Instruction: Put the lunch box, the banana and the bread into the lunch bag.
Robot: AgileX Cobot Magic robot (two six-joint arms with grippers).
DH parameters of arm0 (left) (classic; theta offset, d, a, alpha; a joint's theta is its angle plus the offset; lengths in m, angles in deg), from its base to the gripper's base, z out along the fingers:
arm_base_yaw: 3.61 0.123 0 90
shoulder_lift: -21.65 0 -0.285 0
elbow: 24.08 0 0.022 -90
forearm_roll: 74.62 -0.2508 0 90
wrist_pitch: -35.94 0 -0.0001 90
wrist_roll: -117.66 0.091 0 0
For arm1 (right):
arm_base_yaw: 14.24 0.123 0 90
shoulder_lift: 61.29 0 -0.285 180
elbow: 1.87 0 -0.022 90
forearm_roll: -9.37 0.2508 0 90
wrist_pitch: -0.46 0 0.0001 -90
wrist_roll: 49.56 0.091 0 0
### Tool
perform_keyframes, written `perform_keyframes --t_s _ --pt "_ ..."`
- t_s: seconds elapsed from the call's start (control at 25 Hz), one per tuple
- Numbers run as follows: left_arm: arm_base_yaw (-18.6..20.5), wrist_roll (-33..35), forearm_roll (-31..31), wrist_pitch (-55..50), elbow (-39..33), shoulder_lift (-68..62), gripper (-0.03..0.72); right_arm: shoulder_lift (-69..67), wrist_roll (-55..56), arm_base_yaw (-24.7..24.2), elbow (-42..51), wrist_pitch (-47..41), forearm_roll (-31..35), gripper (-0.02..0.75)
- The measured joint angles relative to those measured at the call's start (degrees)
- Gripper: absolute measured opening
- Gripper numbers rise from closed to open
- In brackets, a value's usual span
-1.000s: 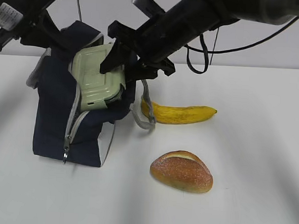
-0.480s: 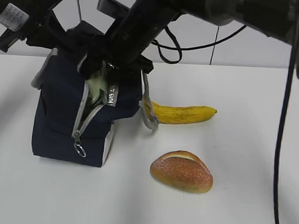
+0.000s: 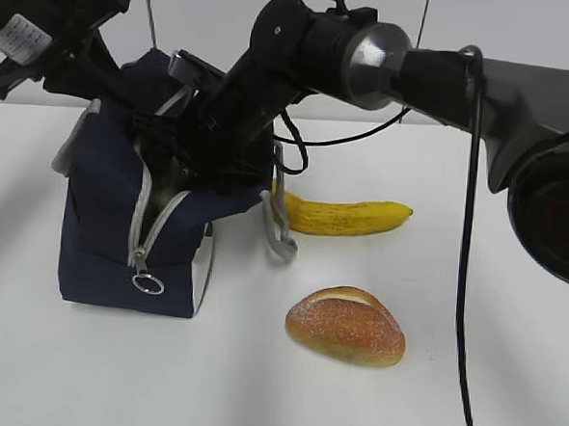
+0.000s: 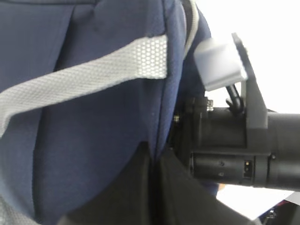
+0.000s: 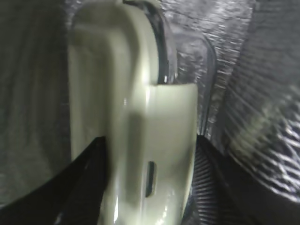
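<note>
The navy lunch bag (image 3: 105, 231) stands at the left with its top open. My left gripper (image 3: 105, 72) is shut on the bag's upper rim; in the left wrist view its jaws (image 4: 152, 159) pinch the navy fabric (image 4: 93, 122). My right arm reaches down into the bag, so the gripper is hidden in the exterior view. In the right wrist view my right gripper (image 5: 150, 140) is shut on the sage-green lunch box (image 5: 136, 103), held on edge inside the silver lining (image 5: 262, 93). The banana (image 3: 347, 217) and the bread (image 3: 347, 325) lie on the table.
A grey strap handle (image 3: 279, 227) hangs off the bag's right side toward the banana. The zipper's ring pull (image 3: 147, 283) hangs low on the bag's front. The white table (image 3: 472, 311) stretches to the right.
My right gripper has gone down into the bag with the lunch box, which no longer shows in the exterior view. The bag's mouth has closed around the arm. My left gripper keeps its hold.
</note>
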Motion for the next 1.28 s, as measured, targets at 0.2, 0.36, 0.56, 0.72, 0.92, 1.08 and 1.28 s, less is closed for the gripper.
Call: perform_keyframes --t_s 0.2,0.36,0.56,0.72,0.92,1.08,1.28 --pt "0.00 0.00 -2.99 0.37 0.00 0.00 -0.003 -1.16 -2.24 0.00 0.00 1.12 2.56 0.426" --pt "0.26 0.00 -4.00 0.53 0.00 0.00 -0.003 -1.16 -2.57 -0.50 -0.78 0.26 3.96 0.480" --pt "0.26 0.00 -4.00 0.43 0.00 0.00 -0.003 -1.16 -2.69 -2.26 -5.69 -8.90 1.27 0.491" --pt "0.26 0.00 -4.14 0.37 0.00 0.00 -0.003 -1.03 -2.72 -4.09 -15.26 -13.23 -1.85 0.491" --pt "0.26 0.00 -4.20 -0.13 0.00 0.00 -0.003 2.44 -3.21 -5.18 -21.78 -13.94 -6.36 0.491" --pt "0.26 0.00 -4.20 -0.31 0.00 0.00 -0.003 6.94 -3.51 -5.18 -20.92 -14.69 -14.88 0.491" --pt "0.26 0.00 -4.20 -0.31 0.00 0.00 -0.003 12.95 -4.94 -5.18 -13.36 -14.88 -23.58 0.491"
